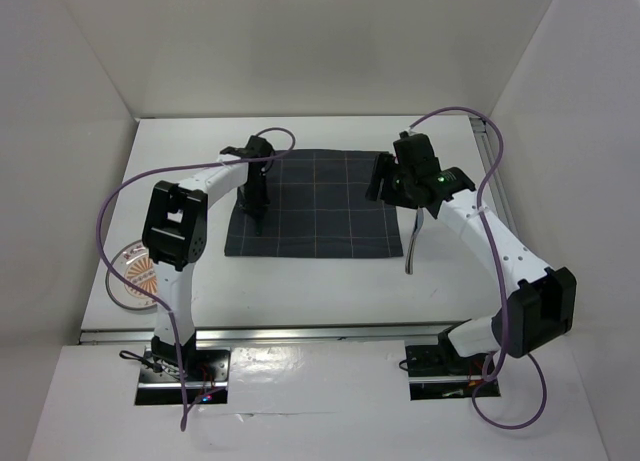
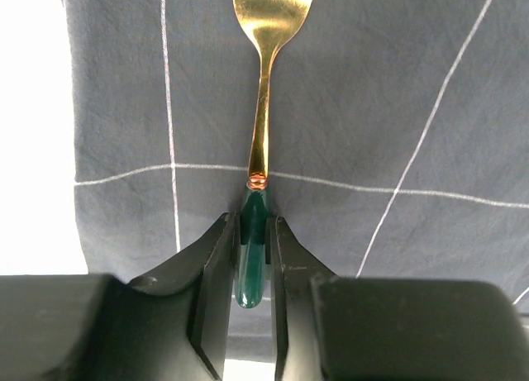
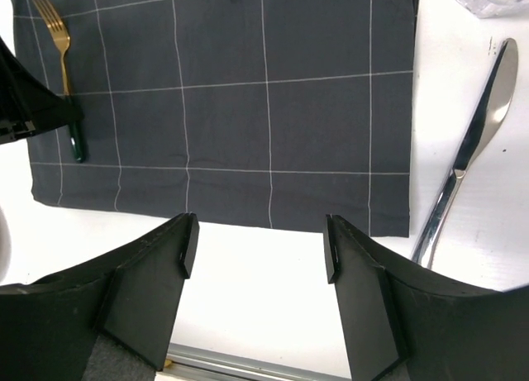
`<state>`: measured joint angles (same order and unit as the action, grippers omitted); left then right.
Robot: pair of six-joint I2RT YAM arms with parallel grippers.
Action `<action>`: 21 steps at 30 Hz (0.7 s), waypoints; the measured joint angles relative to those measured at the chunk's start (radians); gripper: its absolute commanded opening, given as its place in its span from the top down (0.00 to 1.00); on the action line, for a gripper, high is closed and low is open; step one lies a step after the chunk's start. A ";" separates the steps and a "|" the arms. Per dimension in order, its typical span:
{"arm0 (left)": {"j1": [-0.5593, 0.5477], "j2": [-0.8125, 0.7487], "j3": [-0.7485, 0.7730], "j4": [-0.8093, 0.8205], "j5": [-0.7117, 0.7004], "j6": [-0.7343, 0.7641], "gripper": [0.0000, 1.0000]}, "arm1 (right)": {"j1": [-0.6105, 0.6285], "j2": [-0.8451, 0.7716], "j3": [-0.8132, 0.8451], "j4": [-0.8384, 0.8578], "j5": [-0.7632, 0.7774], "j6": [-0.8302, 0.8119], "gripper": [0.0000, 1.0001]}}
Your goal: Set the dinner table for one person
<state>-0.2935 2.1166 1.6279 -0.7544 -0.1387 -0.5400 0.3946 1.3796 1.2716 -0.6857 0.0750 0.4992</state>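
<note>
Left gripper (image 2: 252, 232) is clamped on the green handle of the fork (image 2: 263, 108), tines ahead of it on the mat (image 2: 372, 108). Right gripper (image 3: 260, 240) hangs with fingers apart over the dinner table (image 3: 248, 315), the knife (image 3: 471, 150) to its right.

Plain white panels box the scene in: a back panel (image 1: 320, 41), a left panel (image 1: 50, 181) and a right panel (image 1: 590, 131), all bare and matte. They close around a white desk (image 1: 300, 296). A metal rail (image 1: 300, 333) edges its near side, a second rail (image 1: 490, 151) its right. Nearer than the first lies a white ledge (image 1: 320, 401). The light is bright and even — shadows fall soft and faint.
</note>
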 measured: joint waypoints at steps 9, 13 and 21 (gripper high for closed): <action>-0.011 0.000 0.048 -0.035 -0.014 0.021 0.69 | 0.000 0.005 0.000 0.001 -0.008 -0.003 0.23; -0.011 0.000 0.052 -0.042 -0.013 0.037 0.61 | 0.000 0.006 0.000 0.001 -0.011 -0.003 0.23; -0.011 0.000 0.052 -0.050 -0.013 0.040 0.59 | 0.000 0.009 0.000 0.001 -0.018 -0.003 0.22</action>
<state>-0.3046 2.1166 1.6798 -0.8047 -0.1520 -0.4995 0.3946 1.3888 1.2716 -0.6846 0.0570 0.4961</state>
